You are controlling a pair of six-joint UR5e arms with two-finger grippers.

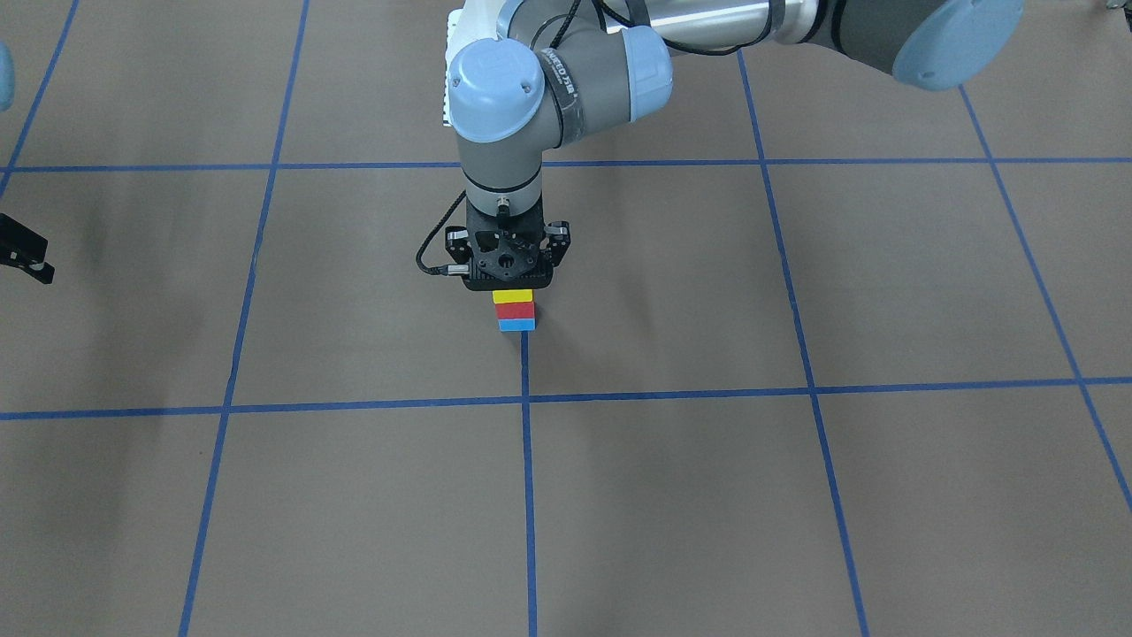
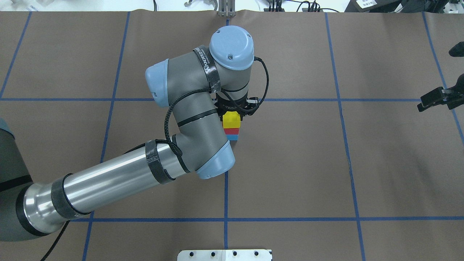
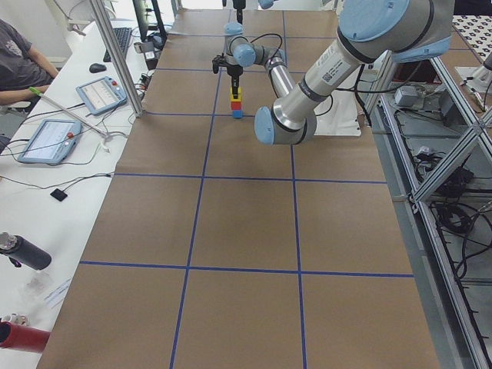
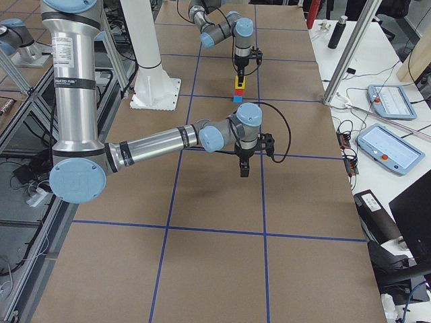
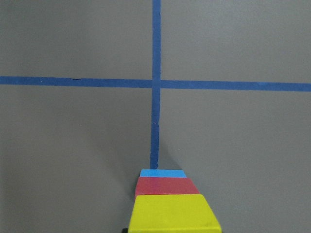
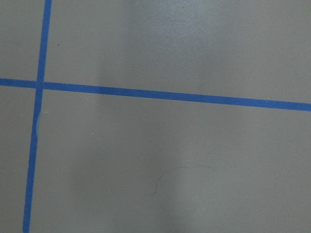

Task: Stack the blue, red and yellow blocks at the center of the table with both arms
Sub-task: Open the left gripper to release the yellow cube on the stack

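Note:
A stack stands at the table's centre on a blue tape line: blue block (image 1: 516,325) at the bottom, red block (image 1: 515,310) in the middle, yellow block (image 1: 513,296) on top. My left gripper (image 1: 511,285) points straight down onto the stack and appears shut on the yellow block; its fingertips are hidden under its body. The left wrist view shows the yellow block (image 5: 175,212) close up over the red (image 5: 166,186) and blue (image 5: 163,173) ones. My right gripper (image 2: 421,106) hovers far off at the table's right side, open and empty.
Brown paper with a grid of blue tape lines (image 1: 527,460) covers the table. The left arm's elbow (image 2: 214,163) hangs well off to one side of the stack. Operators' tablets (image 4: 390,145) lie beyond the far table edge.

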